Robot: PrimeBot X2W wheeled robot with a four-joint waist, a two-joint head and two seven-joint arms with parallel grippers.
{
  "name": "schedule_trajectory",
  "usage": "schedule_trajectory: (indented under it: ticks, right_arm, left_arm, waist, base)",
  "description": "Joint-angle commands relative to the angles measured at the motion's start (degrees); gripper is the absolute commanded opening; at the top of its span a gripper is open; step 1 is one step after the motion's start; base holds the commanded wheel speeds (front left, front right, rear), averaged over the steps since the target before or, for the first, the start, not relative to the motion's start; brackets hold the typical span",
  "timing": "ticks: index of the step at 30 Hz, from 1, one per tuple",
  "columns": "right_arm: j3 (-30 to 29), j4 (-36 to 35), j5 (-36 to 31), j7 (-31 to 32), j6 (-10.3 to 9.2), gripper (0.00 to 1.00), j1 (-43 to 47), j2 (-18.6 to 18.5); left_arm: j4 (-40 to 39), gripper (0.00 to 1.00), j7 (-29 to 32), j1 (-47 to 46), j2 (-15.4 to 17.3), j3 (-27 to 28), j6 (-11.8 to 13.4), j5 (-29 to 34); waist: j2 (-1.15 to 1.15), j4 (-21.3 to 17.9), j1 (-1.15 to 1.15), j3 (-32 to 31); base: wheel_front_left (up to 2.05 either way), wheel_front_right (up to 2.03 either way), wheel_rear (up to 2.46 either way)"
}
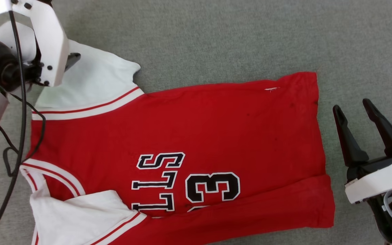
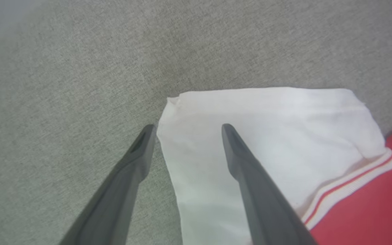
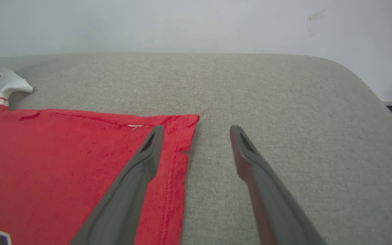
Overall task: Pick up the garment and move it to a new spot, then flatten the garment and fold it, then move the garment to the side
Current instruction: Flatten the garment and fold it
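left gripper (image 2: pixel 187 131): jaws stand wide, holding nothing. one finger is over the outer edge of the white short sleeve (image 2: pixel 267 136), the other over the bare grey fabric-covered table (image 2: pixel 80 85). contact with the cloth cannot be confirmed.

right gripper (image 1: pixel 352 107): jaws spread wide, empty. it sits just beside the bottom hem (image 1: pixel 319 129). in the right wrist view one finger overlaps the hem's far corner and the other is over bare table.

probable faults from here:
- a shallow close at either end catches one layer only, or pinches the table cover along with the cloth.
- unequal lift between sleeve and hem twists the body and adds creases.
- the black cable (image 1: pixel 21 112) hanging from the left arm crosses the shoulder area and may snag or drag the cloth.

the red jersey-style t-shirt with white sleeves (image 1: pixel 216 129) lies front up across the table, neck toward the robot's left, hem toward its right. the body is mostly flat. the near white sleeve (image 1: pixel 80 214) is folded in over the chest, and a strip along the near edge (image 1: pixel 284 204) looks turned over. the black, white-outlined number "3" (image 1: pixel 213 187) shows whole; the digit and the lettering beside it are partly covered.
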Motion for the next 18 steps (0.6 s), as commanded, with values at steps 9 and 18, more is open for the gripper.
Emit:
schedule_trajectory:
  ticks: [9, 18]
  right_arm:
    - [0.90, 0.85, 1.24, -0.27, -0.05, 1.00, -3.10, -0.66]
    - [1.08, 1.56, 2.46, 0.03, -0.05, 1.00, -4.31, -1.70]
  left_arm:
    - [6.54, 1.00, 3.95, -1.31, -0.65, -2.35, 0.09, 1.15]
    - [6.98, 0.00, 3.67, 1.09, -1.10, -3.57, -0.65, -0.41]
  waist:
    - [0.00, -0.88, -0.01, 3.92]
    - [0.00, -0.24, -0.01, 3.78]
  base:
    - [0.00, 0.00, 0.00]
    - [0.00, 0.00, 0.00]
